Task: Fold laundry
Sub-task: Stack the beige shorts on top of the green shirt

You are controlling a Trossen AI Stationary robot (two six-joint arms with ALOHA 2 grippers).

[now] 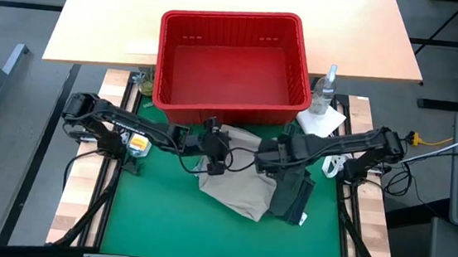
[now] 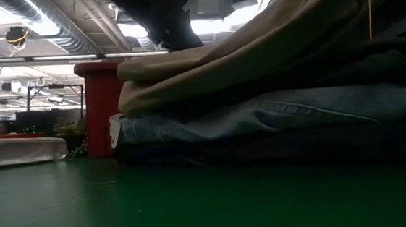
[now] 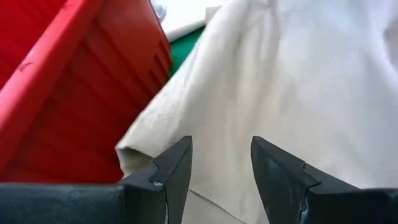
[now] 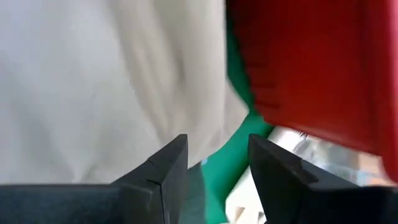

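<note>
You have both grippers, left (image 3: 221, 168) and right (image 4: 217, 165), spread empty over the beige khaki piece (image 1: 236, 187) near the bench's back edge.

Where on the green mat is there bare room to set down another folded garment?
The green mat is bare in front of the garment pile and along its left side. Crowded: between the pile and the red basket, where both tools hover, and the bottle corner.

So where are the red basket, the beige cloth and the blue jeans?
red basket (image 1: 229, 110): high view, on its front wall.
beige cloth (image 1: 236, 187): high view, on its flat middle.
blue jeans (image 2: 283, 111): low view, on the folded edge under the beige cloth.
</note>
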